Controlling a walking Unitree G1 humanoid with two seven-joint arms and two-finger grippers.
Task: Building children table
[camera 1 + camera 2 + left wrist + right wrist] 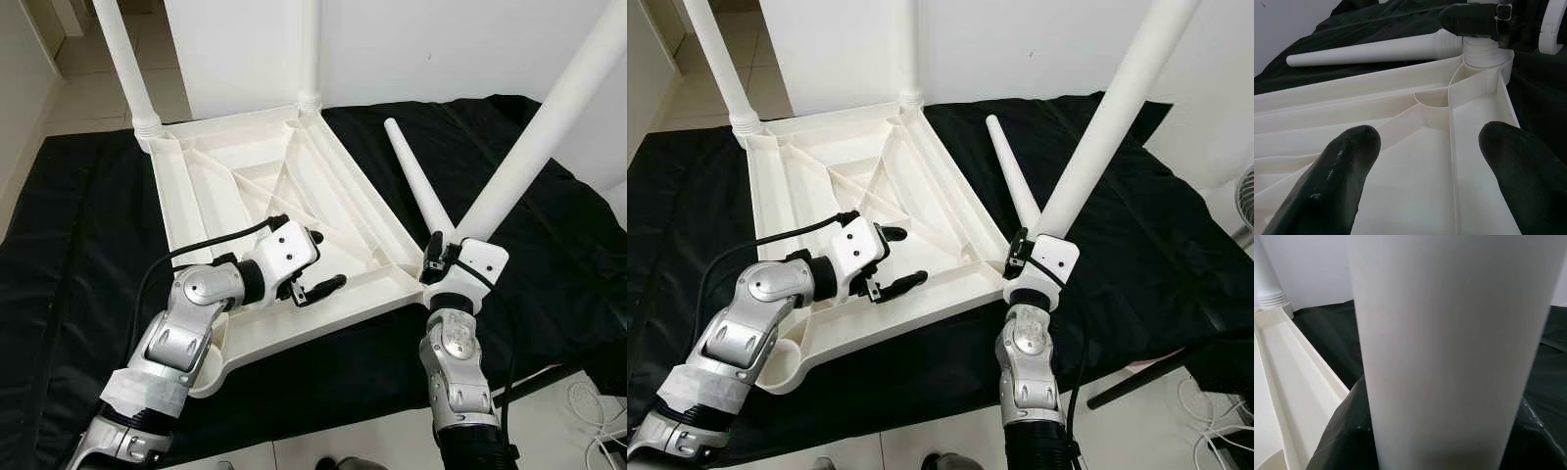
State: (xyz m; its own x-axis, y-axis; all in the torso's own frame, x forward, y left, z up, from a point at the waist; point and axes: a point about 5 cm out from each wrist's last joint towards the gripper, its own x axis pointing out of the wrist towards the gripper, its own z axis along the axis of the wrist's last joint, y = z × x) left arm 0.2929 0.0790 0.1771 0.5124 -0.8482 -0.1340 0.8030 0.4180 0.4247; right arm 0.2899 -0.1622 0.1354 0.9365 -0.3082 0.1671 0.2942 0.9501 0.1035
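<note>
A white plastic table top [323,328] lies upside down on a black cloth. Two white legs stand screwed into its far corners [122,59] [310,49]. A third leg [416,181] lies on the cloth, its thick end by the near right corner. My right gripper [438,257] is shut on the base of a fourth leg [549,127], which slants up to the right at that corner. My left gripper [328,259] hovers open over the ribbed underside [1400,122], holding nothing. The near left corner socket [201,367] is empty.
The black cloth [88,245] covers a work table under the white table top. A white wall [441,49] rises behind it. A black rod [549,377] and white cables [598,411] lie at the near right. Tiled floor [88,88] shows at the far left.
</note>
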